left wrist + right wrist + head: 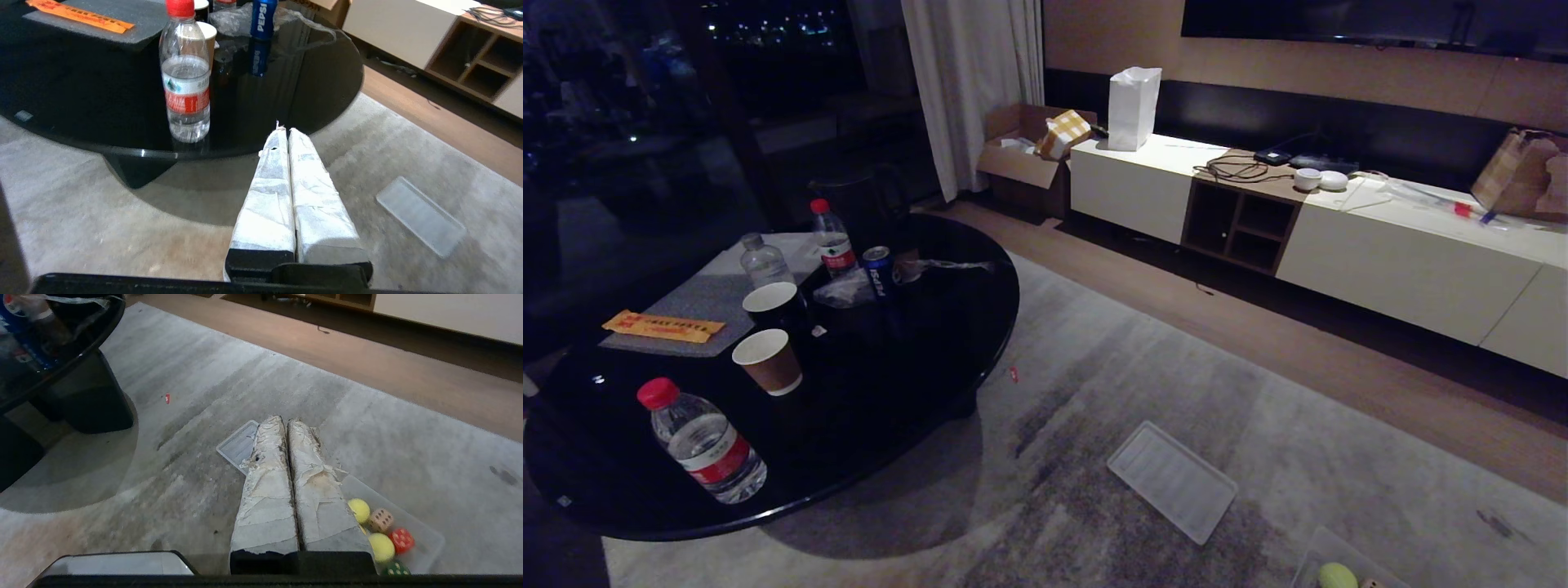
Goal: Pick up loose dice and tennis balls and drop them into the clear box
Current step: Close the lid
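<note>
Right wrist view: clear box [429,539] holds tennis balls [359,509] and dice [381,520]; both tools clenched, empty.

Dice [381,520] and tennis balls [359,510] inside clear box [429,544] on rug [204,490], lid [1173,479] just beside, coffee table [915,359] to the left

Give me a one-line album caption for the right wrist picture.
Shut right claw over grey carpet, beside a clear plastic box holding yellow-green tennis balls and coloured dice.

Glossy black table [980,327], matt grey rug [1258,425], translucent ribbed plastic lid [1173,480], fuzzy tennis balls [358,509]
</note>
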Robot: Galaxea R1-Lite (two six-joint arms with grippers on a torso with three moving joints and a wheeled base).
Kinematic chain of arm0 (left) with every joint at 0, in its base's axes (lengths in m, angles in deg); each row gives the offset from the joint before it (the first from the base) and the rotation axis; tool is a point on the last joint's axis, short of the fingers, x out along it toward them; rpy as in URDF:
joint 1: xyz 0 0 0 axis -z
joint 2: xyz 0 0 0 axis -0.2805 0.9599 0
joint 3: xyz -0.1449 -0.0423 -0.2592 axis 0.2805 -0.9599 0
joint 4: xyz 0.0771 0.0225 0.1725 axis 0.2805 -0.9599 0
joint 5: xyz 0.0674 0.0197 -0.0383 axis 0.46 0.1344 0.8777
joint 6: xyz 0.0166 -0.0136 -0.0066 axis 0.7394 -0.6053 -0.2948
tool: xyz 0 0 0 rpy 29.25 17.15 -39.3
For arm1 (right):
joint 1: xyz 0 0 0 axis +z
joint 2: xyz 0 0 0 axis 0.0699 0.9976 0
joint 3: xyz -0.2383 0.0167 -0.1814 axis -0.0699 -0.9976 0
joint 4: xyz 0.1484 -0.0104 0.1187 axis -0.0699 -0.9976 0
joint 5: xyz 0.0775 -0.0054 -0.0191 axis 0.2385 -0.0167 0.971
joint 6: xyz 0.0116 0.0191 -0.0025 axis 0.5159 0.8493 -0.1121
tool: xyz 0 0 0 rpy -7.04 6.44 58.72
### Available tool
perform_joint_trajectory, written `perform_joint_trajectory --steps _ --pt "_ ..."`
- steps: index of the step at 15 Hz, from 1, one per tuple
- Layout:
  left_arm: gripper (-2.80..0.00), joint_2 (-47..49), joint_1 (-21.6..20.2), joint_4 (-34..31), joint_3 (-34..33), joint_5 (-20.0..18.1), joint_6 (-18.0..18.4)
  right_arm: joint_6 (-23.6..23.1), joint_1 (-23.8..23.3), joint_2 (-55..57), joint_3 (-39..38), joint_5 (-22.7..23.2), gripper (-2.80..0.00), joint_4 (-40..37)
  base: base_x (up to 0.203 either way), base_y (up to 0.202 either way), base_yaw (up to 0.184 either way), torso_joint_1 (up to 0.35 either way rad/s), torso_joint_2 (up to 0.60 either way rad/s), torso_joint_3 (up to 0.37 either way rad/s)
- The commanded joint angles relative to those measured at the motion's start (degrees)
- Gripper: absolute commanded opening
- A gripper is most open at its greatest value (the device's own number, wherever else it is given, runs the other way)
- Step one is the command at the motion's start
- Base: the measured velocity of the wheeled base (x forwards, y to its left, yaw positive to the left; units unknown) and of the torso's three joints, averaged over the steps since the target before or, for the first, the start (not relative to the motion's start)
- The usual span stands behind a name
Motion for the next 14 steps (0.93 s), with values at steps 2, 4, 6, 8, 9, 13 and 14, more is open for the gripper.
perform_joint_trajectory --steps 2,4,6,8,9,13,14 --pt "-2.8 0.1 0.0 -0.1 -0.1 0.0 -0.2 0.0 0.0 0.1 0.0 0.0 -2.8 0.0 0.184 0.0 -0.002 0.004 0.0 0.004" --pt "-2.8 0.0 0.0 -0.1 -0.1 0.0 -0.2 0.0 0.0 0.1 0.0 0.0 -2.8 0.0 0.176 0.0 0.0 0.005 0.0 0.0" --pt "-2.8 0.0 0.0 -0.1 -0.1 0.0 -0.2 0.0 0.0 0.1 0.0 0.0 -2.8 0.0 0.094 0.0 -0.001 0.0 0.0 0.0" --pt "-2.8 0.1 0.0 -0.1 -0.1 0.0 -0.2 0.0 0.0 0.1 0.0 0.0 -2.8 0.0 0.0 0.0 0.0 0.0 0.0 0.0" --pt "-2.8 0.0 0.0 -0.1 -0.1 0.0 -0.2 0.0 0.0 0.1 0.0 0.0 -2.8 0.0 0.0 0.0 0.0 0.0 0.0 0.0" --pt "-2.8 0.1 0.0 -0.1 -0.1 0.0 -0.3 0.0 0.0 0.1 0.0 0.0 -2.8 0.0 0.0 0.0 0.0 0.0 0.0 0.0" --pt "-2.8 0.1 0.0 -0.1 -0.1 0.0 -0.3 0.0 0.0 0.1 -0.1 0.0 -2.8 0.0 0.0 0.0 0.0 0.0 0.0 0.0"
